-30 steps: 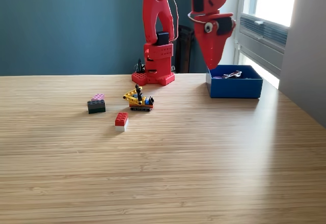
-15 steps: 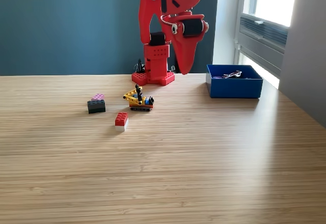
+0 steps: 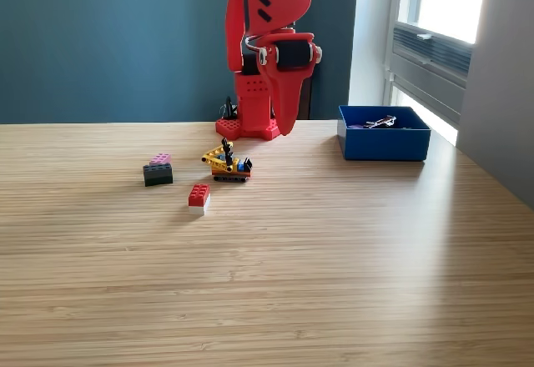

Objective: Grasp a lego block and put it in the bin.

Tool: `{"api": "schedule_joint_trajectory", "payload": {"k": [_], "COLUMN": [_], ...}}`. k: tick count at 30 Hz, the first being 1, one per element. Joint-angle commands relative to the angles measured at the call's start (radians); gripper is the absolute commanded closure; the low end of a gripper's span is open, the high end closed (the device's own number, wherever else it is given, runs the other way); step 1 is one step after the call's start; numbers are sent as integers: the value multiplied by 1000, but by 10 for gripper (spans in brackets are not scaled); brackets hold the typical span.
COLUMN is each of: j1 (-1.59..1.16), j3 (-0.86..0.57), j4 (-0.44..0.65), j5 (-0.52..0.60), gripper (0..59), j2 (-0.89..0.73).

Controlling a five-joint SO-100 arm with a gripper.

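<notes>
1. Lego blocks are sitting loose on the desk: a red block on a white base, and a black block with a pink block touching its far side, all toward the exterior view's left.
2. A small yellow toy vehicle is standing just beside them, between the red block and the arm's base.
3. Bin is resting at the far right of the exterior view, near the window, well apart from the blocks.
4. Something small and pale is lying inside the bin; too small to tell what it is.
5. Pincer is hanging in the air, pointing down, in front of the arm's red base and above the desk's far edge.
6. Jaws are looking pressed together into one tapered point, and nothing is showing between them, so it is carrying no block.
7. It is touching none of the blocks, and is hovering between the bin and the block cluster, nearer the toy vehicle.
8. Judgement: three blocks are waiting on the desk, none gripped, so the grasp, lift, carry and drop are all left for each.
9. Likely next step is spreading the jaws and lowering over a block; the red one is standing clear of the others, so it looks easiest.
</notes>
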Motion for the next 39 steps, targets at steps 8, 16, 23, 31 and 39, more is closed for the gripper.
{"api": "schedule_joint_trajectory", "payload": {"k": [8,16,23,31,39], "j1": [222,357,370,362,359], "j3": [-12,66,107,78,43], "j4": [-48,-147,-163,-170,-186], "j5": [12,121,431,778,1002], "gripper": [585,585,474,396,388], "j2": [12,12,11,6,-69]}}
